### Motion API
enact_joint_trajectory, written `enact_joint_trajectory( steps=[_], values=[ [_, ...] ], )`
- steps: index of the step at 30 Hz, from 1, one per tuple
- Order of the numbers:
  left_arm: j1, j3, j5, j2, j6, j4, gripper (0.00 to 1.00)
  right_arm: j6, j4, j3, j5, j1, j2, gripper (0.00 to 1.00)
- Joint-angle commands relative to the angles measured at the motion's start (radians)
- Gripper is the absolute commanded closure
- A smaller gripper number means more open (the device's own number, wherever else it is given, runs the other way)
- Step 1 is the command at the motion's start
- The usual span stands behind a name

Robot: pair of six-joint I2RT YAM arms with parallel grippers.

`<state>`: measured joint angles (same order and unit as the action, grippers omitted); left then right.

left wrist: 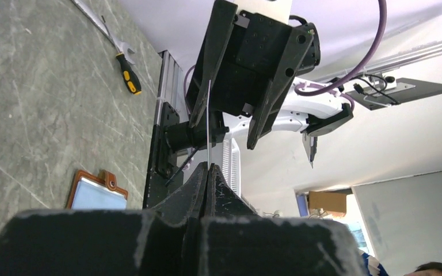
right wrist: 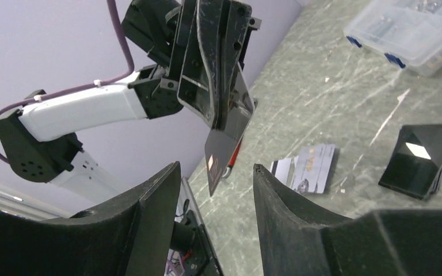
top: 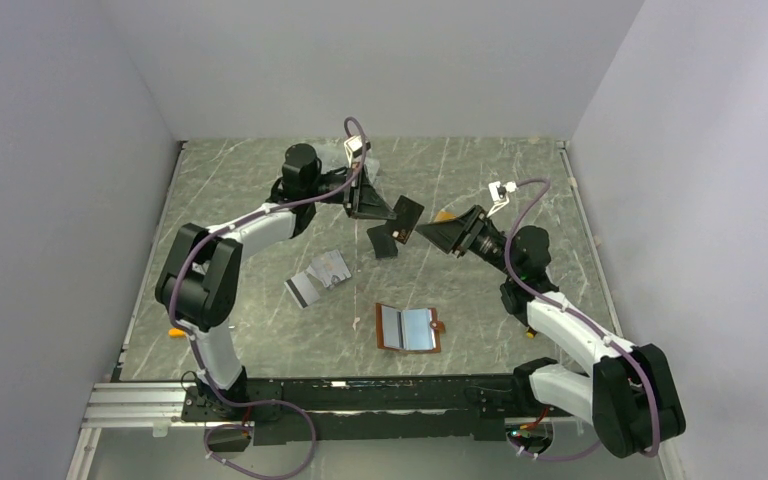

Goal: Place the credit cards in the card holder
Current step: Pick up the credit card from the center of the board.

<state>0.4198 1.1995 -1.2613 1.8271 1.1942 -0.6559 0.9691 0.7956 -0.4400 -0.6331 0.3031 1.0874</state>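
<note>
1. Currently the dark card (right wrist: 225,146) hangs in mid-air over the far middle of the table (top: 520,180). The closed left end effector (left wrist: 207,172) pinches it by its upper end. Its free lower end dips between the fingers of the right end effector (right wrist: 216,168), which stand apart and touch neither face.
2. I judge this to be a hand-over between the two arms. To do it well, the right fingers should close squarely on the card's flat faces, deep enough not to catch only a corner. The left should let go only once that grip is firm, since a thin, slick card will likely pivot or slip if taken by its edge.
3. The card holder (top: 407,328) lies open, sleeves up, at the near middle of the table, well apart from the hand-over. The card will need to arrive edge-first and level with a sleeve mouth.
4. Cards: one is held. The silver-grey cards (top: 320,275) lie overlapped left of centre. There are at least two, possibly three, but the overlap hides the exact number. An orange sliver (top: 443,216) shows just beside the right end effector, and I cannot tell whether it is a card.
5. Other things: one card holder, one black rectangle (top: 383,243), one clear compartment box (right wrist: 414,29) and one yellow-and-black-handled tool (left wrist: 128,72).
</note>
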Motion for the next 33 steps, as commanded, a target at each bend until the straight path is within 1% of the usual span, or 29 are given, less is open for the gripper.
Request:
enact_joint_trajectory(
  steps=[1,3,6,8,12,16,19,21,22,23,24,25,26,27,28,29,30,31,33],
  values=[
    [0.018,-0.004,-0.035,-0.086,-0.017,-0.070,1.00,0.028,0.069,-0.079,0.003,0.008,0.023,0.48],
    [0.020,-0.008,-0.034,-0.100,-0.059,-0.021,1.00,0.051,0.106,-0.084,0.002,0.013,0.043,0.50],
    [0.020,-0.017,-0.036,-0.104,-0.068,-0.018,1.00,0.071,0.135,-0.087,0.008,0.025,0.064,0.54],
    [0.019,-0.022,-0.037,-0.106,-0.062,-0.027,1.00,0.063,0.124,-0.097,0.012,0.037,0.075,0.57],
    [0.020,-0.026,-0.034,-0.112,-0.093,0.005,1.00,0.064,0.135,-0.108,0.022,0.060,0.093,0.66],
    [0.020,-0.029,-0.032,-0.112,-0.126,0.044,1.00,0.077,0.156,-0.116,0.027,0.076,0.109,0.73],
    [0.019,-0.025,-0.028,-0.108,-0.140,0.065,1.00,0.085,0.166,-0.120,0.028,0.086,0.117,0.83],
    [0.018,-0.021,-0.027,-0.106,-0.143,0.073,1.00,0.089,0.162,-0.118,0.027,0.088,0.118,0.92],
    [0.017,-0.019,-0.026,-0.107,-0.148,0.080,1.00,0.087,0.142,-0.119,0.030,0.088,0.114,0.98],
    [0.015,-0.018,-0.025,-0.111,-0.157,0.092,0.98,0.075,0.106,-0.120,0.036,0.087,0.103,1.00],
    [0.015,-0.018,-0.023,-0.115,-0.174,0.112,0.92,0.054,0.063,-0.122,0.044,0.087,0.086,1.00],
    [0.014,-0.018,-0.020,-0.123,-0.204,0.150,0.83,0.030,-0.004,-0.125,0.055,0.088,0.066,1.00],
    [0.014,-0.015,-0.021,-0.130,-0.241,0.204,0.77,-0.003,-0.081,-0.129,0.064,0.088,0.043,1.00],
    [0.014,-0.010,-0.022,-0.135,-0.293,0.265,0.68,-0.045,-0.173,-0.139,0.077,0.087,0.023,1.00],
    [0.015,0.005,-0.033,-0.139,-0.356,0.353,0.51,-0.096,-0.300,-0.154,0.095,0.087,0.002,1.00],
    [0.017,0.026,-0.039,-0.140,-0.457,0.469,0.31,-0.148,-0.419,-0.167,0.109,0.086,-0.011,1.00],
    [0.019,0.049,-0.042,-0.137,-0.584,0.628,0.10,-0.187,-0.507,-0.170,0.109,0.086,-0.022,1.00],
    [0.025,0.072,-0.036,-0.133,-0.730,0.786,0.02,-0.228,-0.604,-0.162,0.114,0.084,-0.035,1.00],
    [0.036,0.087,0.003,-0.135,-0.949,1.026,0.01,-0.248,-0.681,-0.117,0.115,0.085,-0.060,1.00]
  ],
)
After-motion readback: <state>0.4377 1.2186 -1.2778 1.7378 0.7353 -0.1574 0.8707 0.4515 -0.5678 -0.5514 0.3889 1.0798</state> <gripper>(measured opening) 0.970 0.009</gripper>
